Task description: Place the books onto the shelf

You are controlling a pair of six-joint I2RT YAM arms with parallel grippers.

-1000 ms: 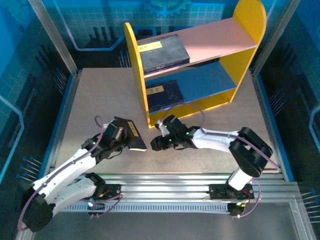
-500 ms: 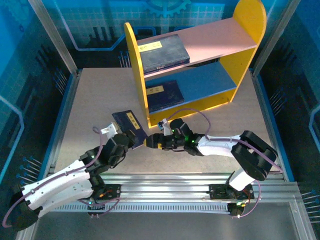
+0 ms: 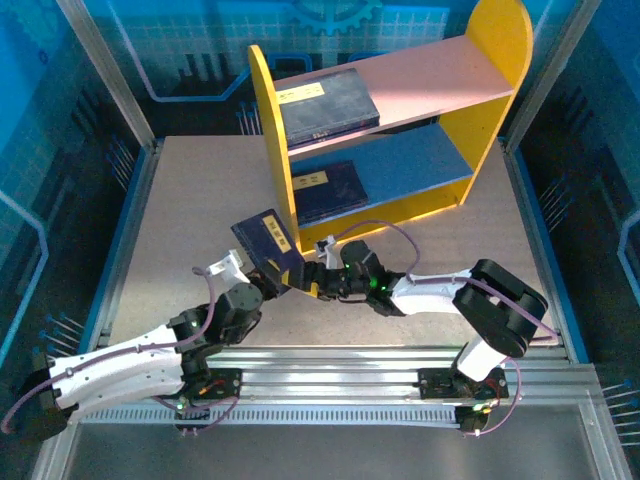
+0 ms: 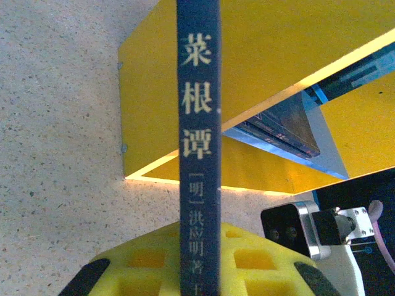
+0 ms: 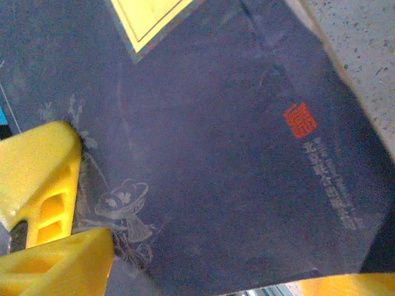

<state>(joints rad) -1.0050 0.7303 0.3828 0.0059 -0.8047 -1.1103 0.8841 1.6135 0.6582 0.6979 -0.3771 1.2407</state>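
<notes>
- The held book (image 3: 266,243) is standing tilted over the speckled table (image 3: 200,200), just before the shelf (image 3: 272,150), with the left gripper (image 3: 270,285) clamping its lower edge.
- The right gripper (image 3: 308,283) is sitting just beside its cover; the jaws are wide open.
- The upper book (image 3: 325,103) is lying on the pink board and the lower book (image 3: 325,190) on the blue one.
- Blue walls (image 3: 60,100) are enclosing the table.

The book (image 3: 258,242) between my yellow foam left pads (image 4: 247,265) is dark navy, its spine lettered in pale gold. On its cover sit a yellow label (image 5: 148,24) at eleven o'clock, a red seal (image 5: 300,120) at two and faint silvery drawings. The shelf (image 3: 270,130) has yellow sides, a pink upper board (image 3: 430,85) and a blue lower board (image 3: 420,160). The table (image 3: 190,200) is speckled beige.
</notes>
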